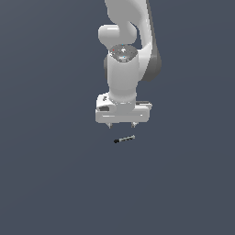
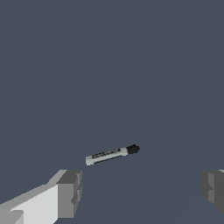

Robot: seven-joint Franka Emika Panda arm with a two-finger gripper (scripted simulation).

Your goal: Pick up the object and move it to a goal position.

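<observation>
The object [image 1: 124, 139] is a tiny thin rod with a grey shaft and a black end, lying flat on the dark blue-grey surface. In the exterior view its black end points toward that view's left. My white gripper [image 1: 121, 125] hangs just above it, pointing down, open and holding nothing. In the wrist view the object [image 2: 112, 154] lies clear of the gripper [image 2: 142, 189], whose two grey fingertips [image 2: 70, 193] stand wide apart with only bare floor between them. Nothing in view marks a goal position.
The white arm [image 1: 126, 41] rises from the gripper to the exterior view's upper edge. A plain dark blue-grey surface [image 1: 50, 174] fills everything else in both views.
</observation>
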